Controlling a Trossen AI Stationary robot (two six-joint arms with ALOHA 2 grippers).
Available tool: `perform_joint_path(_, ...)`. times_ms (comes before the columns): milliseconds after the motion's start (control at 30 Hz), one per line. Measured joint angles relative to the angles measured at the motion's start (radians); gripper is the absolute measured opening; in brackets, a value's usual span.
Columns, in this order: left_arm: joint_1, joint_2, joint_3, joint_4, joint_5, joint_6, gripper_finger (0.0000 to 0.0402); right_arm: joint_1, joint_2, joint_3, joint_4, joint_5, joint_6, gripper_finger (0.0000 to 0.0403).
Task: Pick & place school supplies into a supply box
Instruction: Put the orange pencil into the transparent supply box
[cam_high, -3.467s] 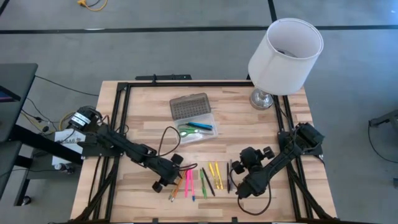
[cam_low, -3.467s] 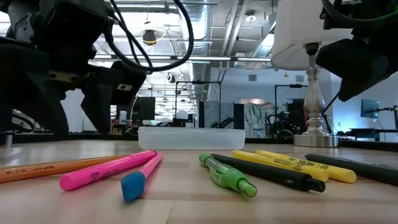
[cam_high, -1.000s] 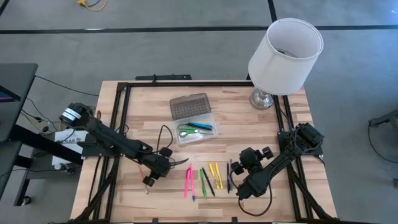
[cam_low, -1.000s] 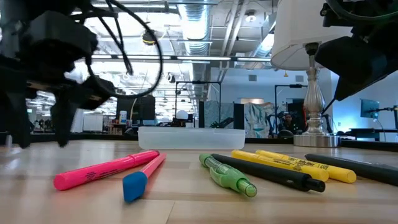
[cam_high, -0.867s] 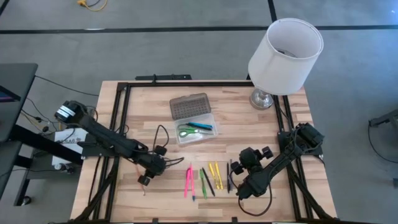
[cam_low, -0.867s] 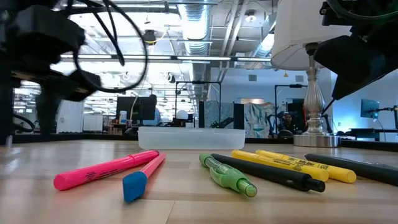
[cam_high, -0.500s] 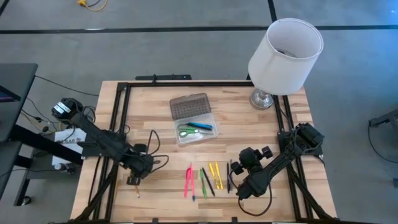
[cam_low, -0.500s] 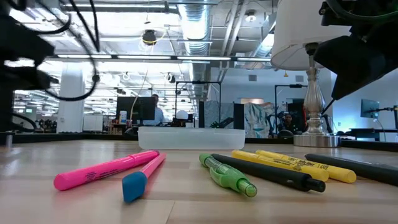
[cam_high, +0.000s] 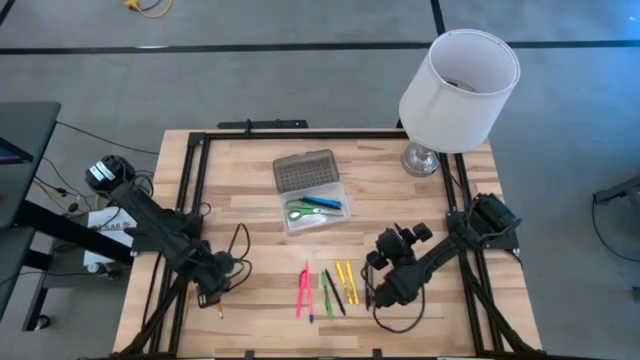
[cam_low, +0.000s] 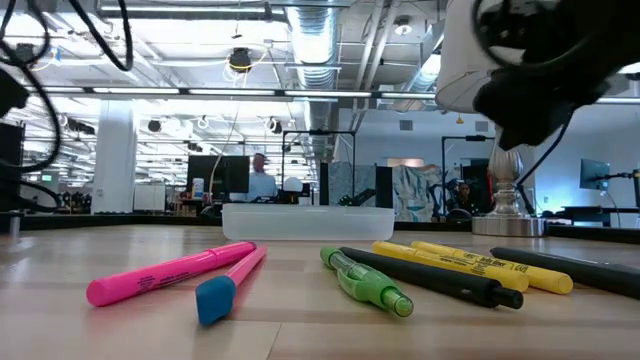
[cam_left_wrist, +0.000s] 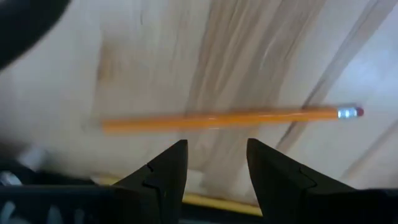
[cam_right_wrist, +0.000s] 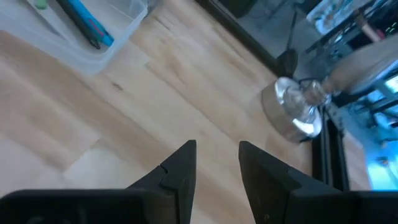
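The supply box (cam_high: 318, 207), sitting open at centre frame in the high view, is already holding the green-handled scissors (cam_high: 300, 211) and a blue pen (cam_high: 323, 202). Most pens (cam_high: 328, 289) are still lying lower centre. The left gripper (cam_high: 212, 294), fingers apart and empty, is hovering over an orange pencil (cam_left_wrist: 224, 118) at lower left; the right gripper (cam_high: 372, 287), fingers apart, is moving beside the pens.
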Motion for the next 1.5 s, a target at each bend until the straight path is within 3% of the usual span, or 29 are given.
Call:
perform_joint_path(367,-0.140,0.000,0.000,0.061,0.032,-0.308,0.0160,-0.119,0.000,0.000,0.003,0.037,-0.092,0.0116)
perform_joint_path(667,-0.174,0.057,-0.012,0.053,0.082,-0.392,0.0160,-0.112,0.000,0.000,0.009,0.037,-0.092,0.0116)
perform_joint_path(933,-0.174,0.112,-0.012,0.048,0.094,-0.306,0.0160,-0.099,0.000,0.000,0.009,0.059,-0.091,0.0116)
perform_joint_path(1500,-0.077,0.175,-0.010,0.116,-0.038,0.038,0.0160,-0.108,0.000,0.000,0.016,0.060,-0.091,0.0116)
